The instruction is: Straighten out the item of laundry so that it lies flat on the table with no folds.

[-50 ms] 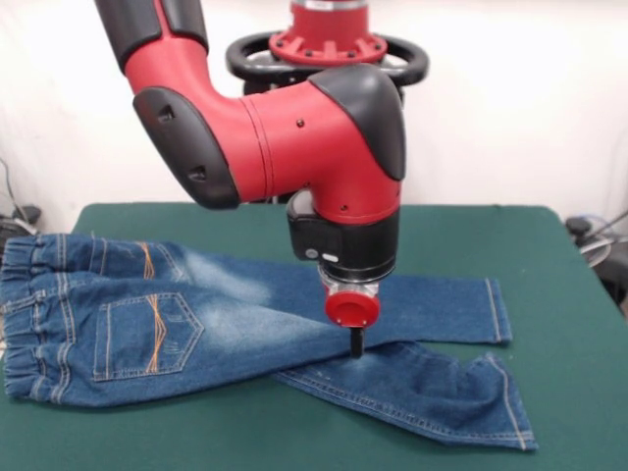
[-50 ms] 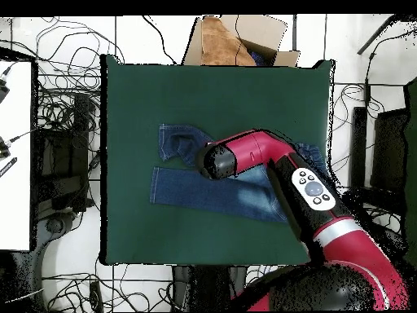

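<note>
Item: small blue denim jeans (image 1: 196,324), back side up, orange-stitched pocket showing, gathered waistband at the front view's left; lying on the green bench (image 1: 549,255), legs spread toward the right, the nearer leg angled away from the other. Red arm (image 1: 294,128) descends over the crotch; claw (image 1: 357,342) tip touches the denim where the legs part. Claw spread: cannot tell. Cardboard box (image 2: 236,41) beyond the bench.

One small pair of faded blue denim jeans (image 1: 196,324) (image 2: 204,191) with two legs and two orange-stitched back pockets lies on one dark green felt-topped table (image 1: 569,294) (image 2: 212,98). One red and black robot arm (image 1: 294,137) (image 2: 326,212) carries one gripper (image 1: 357,343). One open cardboard box (image 2: 236,41) shows overhead.
</note>
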Motion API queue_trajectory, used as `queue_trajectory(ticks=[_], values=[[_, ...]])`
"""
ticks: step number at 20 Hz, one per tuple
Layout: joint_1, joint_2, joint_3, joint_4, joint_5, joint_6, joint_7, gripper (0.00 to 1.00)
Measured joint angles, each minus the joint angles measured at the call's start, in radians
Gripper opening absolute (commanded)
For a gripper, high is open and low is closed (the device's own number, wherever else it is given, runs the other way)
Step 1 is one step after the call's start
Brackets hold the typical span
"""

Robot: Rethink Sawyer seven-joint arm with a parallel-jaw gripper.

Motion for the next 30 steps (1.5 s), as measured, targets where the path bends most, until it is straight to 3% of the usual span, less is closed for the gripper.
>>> queue_trajectory(ticks=[30], values=[[-0.020,0.035,0.000,0.000,-0.017,0.000,0.000,0.00]])
